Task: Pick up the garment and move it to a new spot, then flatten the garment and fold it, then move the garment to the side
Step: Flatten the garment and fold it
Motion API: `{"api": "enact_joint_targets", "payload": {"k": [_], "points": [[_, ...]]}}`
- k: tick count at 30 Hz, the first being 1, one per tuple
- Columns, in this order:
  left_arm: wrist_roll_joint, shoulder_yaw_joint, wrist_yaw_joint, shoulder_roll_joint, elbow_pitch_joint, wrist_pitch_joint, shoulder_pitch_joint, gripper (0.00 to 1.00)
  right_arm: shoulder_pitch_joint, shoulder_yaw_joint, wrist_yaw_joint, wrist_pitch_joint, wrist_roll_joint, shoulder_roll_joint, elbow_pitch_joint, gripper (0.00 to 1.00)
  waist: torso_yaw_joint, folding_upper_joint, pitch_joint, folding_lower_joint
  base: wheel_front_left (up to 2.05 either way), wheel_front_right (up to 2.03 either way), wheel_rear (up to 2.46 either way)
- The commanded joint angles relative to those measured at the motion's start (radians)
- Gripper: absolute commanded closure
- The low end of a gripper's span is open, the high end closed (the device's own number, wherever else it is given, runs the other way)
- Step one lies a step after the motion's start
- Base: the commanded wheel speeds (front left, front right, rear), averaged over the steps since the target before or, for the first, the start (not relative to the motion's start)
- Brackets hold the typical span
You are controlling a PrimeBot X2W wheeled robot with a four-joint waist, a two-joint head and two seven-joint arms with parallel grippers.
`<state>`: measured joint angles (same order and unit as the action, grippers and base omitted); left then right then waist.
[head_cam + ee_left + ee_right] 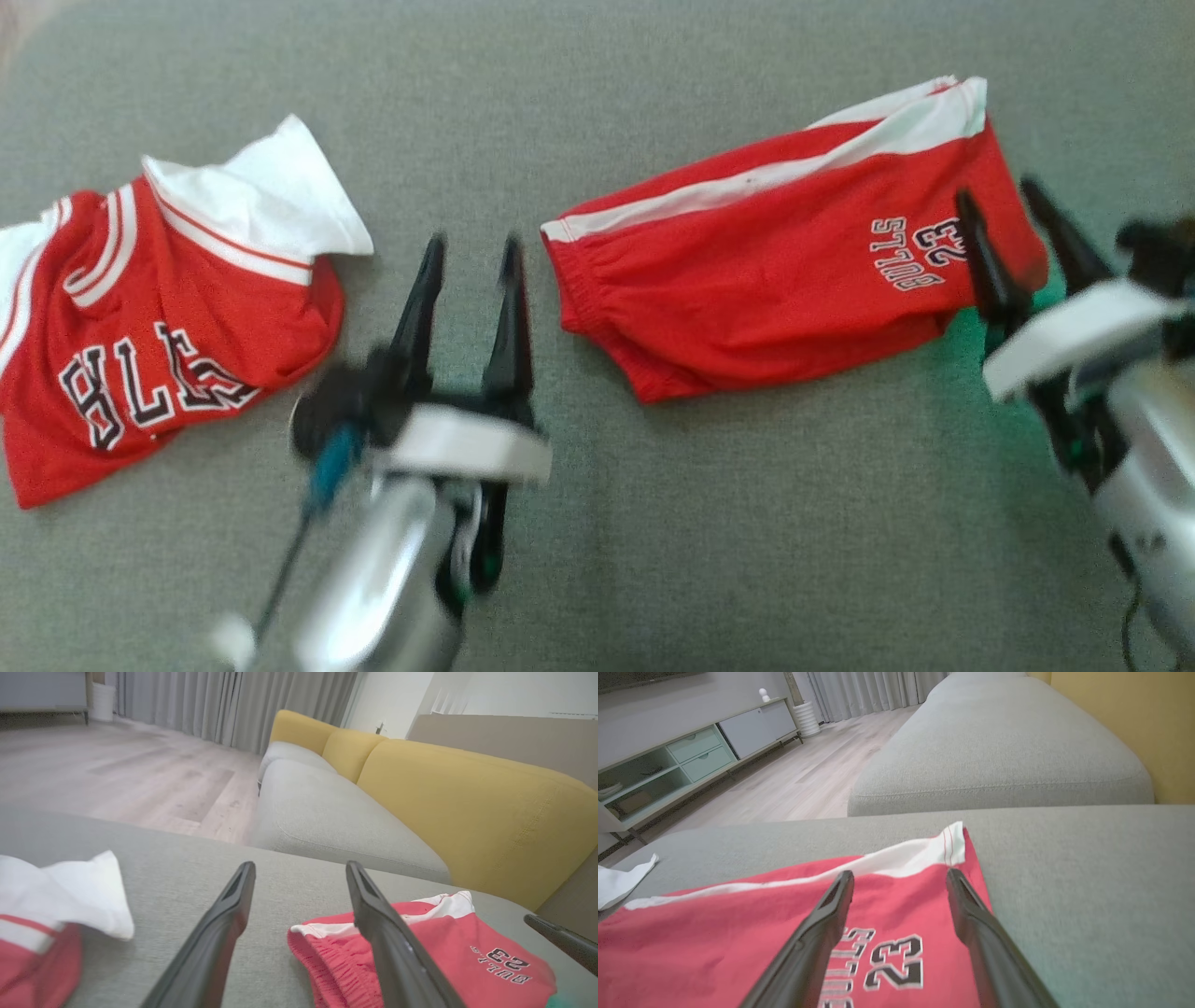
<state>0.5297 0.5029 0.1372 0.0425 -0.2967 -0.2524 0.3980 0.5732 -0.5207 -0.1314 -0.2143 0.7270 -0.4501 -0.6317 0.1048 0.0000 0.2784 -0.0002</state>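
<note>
Both tools wide, empty: left tool (472, 243) beside the shorts (766, 271), right tool (994, 189) over their printed end. Shorts look folded; next, you grip and shift them aside.

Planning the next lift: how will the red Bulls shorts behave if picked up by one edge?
Likely floppy: the red shorts lie creased and flat on the grey cushion, so should drape. Probably light: thin fabric. The gathered waistband may offer thicker grip.
</note>
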Motion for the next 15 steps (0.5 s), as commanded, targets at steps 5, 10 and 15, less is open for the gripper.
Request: {"api": "enact_joint_targets", "payload": {"k": [5,10,15], "points": [[-0.164,-0.072,0.082,0.008,0.190,-0.009,-0.173,0.00,-0.077,0.049,0.001,-0.011,0.010,-0.022,-0.001,0.00,0.031,0.0000,-0.039,0.0002,0.00,0.00,0.00],[-0.249,-0.028,0.126,0.008,0.277,-0.009,-0.261,0.00,-0.054,0.174,0.001,-0.010,-0.040,-0.030,-0.125,0.00,0.103,0.0000,-0.029,0.0002,0.00,0.00,0.00],[-0.255,0.014,0.155,0.008,0.304,-0.009,-0.287,0.00,0.030,0.264,0.001,0.055,-0.099,-0.012,-0.291,0.00,0.167,0.0000,0.004,0.0002,0.00,0.00,0.00]]}}
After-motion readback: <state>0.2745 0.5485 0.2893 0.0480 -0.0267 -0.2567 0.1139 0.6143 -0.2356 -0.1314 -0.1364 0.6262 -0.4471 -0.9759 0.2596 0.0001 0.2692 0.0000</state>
